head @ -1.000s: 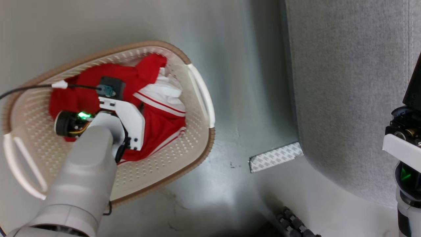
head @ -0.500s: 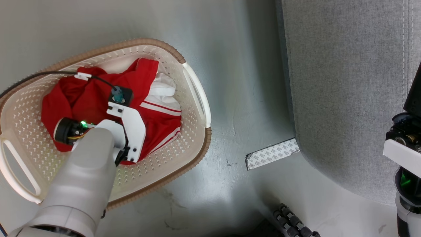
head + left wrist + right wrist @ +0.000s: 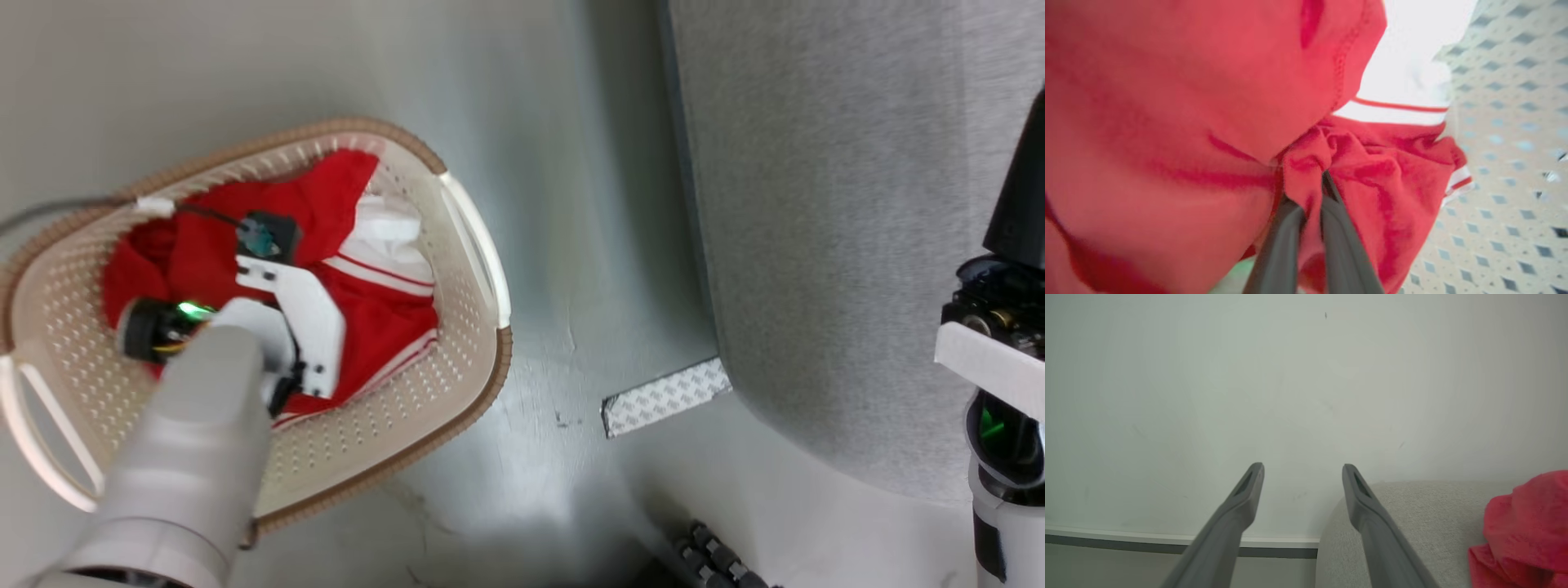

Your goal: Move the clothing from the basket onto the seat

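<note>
**My left pincer (image 3: 1323, 181) clamped on a fold of soft bright-red, white-striped clothing (image 3: 1396, 175).**
It lies heaped by the far rim of the oval cream perforated basket (image 3: 469, 327); the light-grey upholstered seat (image 3: 816, 245) stands apart. Thin pinch: it may slip on lifting, or tangled neighbours may spill floorward. My right pincer (image 3: 1302, 473) hangs spread.

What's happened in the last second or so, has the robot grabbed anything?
The left gripper, down in the basket, has closed on a fold of the red clothing. Nothing is lifted yet: the clothing still lies in the basket. The right gripper stays open near the seat. The head view's slight shift is camera movement.
</note>
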